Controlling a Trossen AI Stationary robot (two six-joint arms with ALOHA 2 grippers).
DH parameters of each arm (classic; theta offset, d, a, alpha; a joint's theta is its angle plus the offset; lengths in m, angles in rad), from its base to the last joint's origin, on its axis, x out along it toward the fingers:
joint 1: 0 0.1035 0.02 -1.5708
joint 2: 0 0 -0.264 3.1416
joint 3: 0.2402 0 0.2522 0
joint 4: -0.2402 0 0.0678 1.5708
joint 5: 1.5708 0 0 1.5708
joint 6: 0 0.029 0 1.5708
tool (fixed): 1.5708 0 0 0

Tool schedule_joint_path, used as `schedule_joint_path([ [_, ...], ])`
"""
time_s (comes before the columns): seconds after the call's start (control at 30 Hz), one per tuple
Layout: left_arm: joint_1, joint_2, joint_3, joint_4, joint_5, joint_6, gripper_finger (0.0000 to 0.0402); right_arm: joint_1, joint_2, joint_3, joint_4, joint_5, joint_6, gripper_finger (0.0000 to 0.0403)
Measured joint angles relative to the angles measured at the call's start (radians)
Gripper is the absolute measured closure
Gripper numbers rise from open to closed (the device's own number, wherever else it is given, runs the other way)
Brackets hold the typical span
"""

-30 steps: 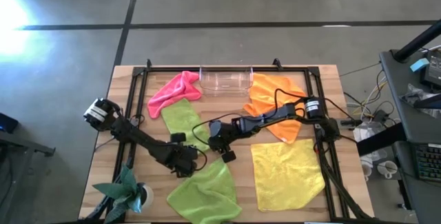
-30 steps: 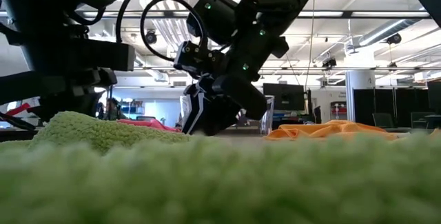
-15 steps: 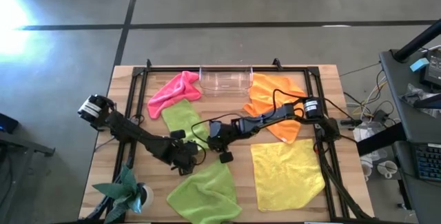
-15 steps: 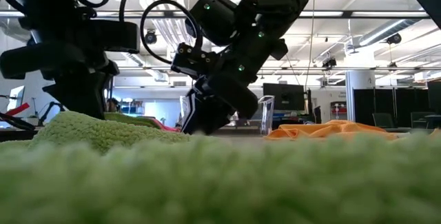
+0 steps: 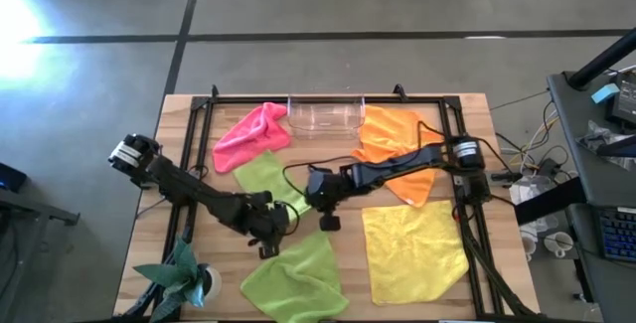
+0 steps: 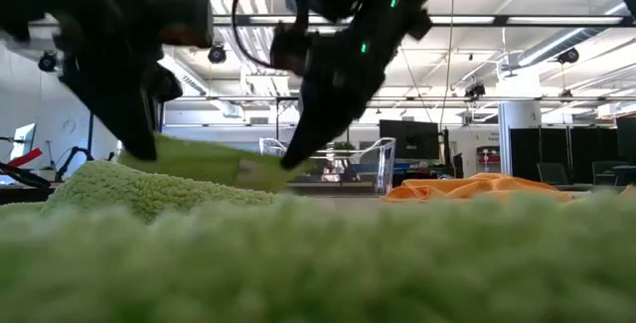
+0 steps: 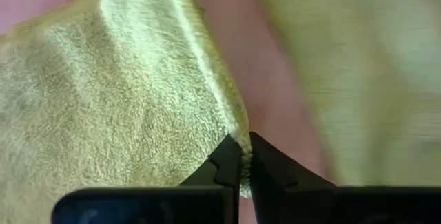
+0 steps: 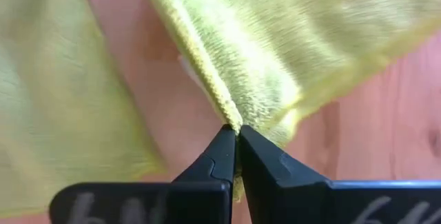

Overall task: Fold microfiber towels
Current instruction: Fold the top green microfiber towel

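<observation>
A lime green towel (image 5: pixel 260 174) lies at the table's middle left, its near edge (image 6: pixel 214 162) raised off the wood. My left gripper (image 5: pixel 270 220) is shut on that edge's left end, and my right gripper (image 5: pixel 314 194) is shut on its right end. In the low view the left gripper (image 6: pixel 139 152) and the right gripper (image 6: pixel 294 160) hold the edge strung between them. A second lime green towel (image 5: pixel 294 275) lies crumpled near the front edge. The pink towel (image 5: pixel 250 132), the orange towel (image 5: pixel 396 142) and the yellow towel (image 5: pixel 413 247) lie apart on the table. My left gripper pinches the lime green towel's hemmed edge (image 7: pixel 236 131) between its two fingers, slanting down from the table's left. The cloth spreads away beyond the fingertips, lifted there, and its far part stays on the table. My right gripper pinches the same towel's hem (image 8: pixel 228 118) at a corner fold between its two fingers, slanting down from the right. The cloth hangs from the tips, with bare wood (image 8: pixel 372 148) beneath.
A clear plastic tray (image 5: pixel 326 114) stands at the far edge between the pink and orange towels. A small potted plant (image 5: pixel 187 275) sits at the near left corner. A black frame rail (image 5: pixel 328 99) runs round the tabletop. Bare wood shows between the near green and yellow towels.
My right gripper has shut on the green towel's near edge and rolled. Both grippers have then risen, lifting that edge clear of the table between them, while the towel's far part has stayed flat.
</observation>
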Motion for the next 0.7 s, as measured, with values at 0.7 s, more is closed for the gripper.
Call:
schedule_joint_path([
  [0.7,-0.012,-0.036,0.197,-0.181,0.059,-0.296,0.0401,0.108,-0.191,0.001,-0.078,0.126,0.192,0.0394],
])
